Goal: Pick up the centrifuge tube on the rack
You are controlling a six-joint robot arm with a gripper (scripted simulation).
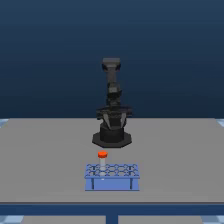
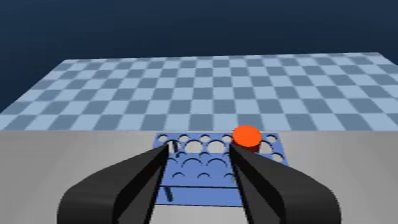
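Approach is the step in hand: your gripper (image 2: 202, 150), fingers spread and empty, hangs behind the rack (image 2: 213, 165). The centrifuge tube (image 2: 246, 136) stands in a hole next to the corner one; next, centre over its cap.

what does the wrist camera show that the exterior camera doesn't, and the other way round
Only the wrist view shows the blue checkered floor beyond the table, and the black gripper with its two fingers apart, pointing at the rack. Only the exterior view shows the whole dark robot arm on its base, behind the rack. Both show the grey table, the small light-blue rack with round holes, and the slim whitish centrifuge tube with its orange-red cap standing in it.
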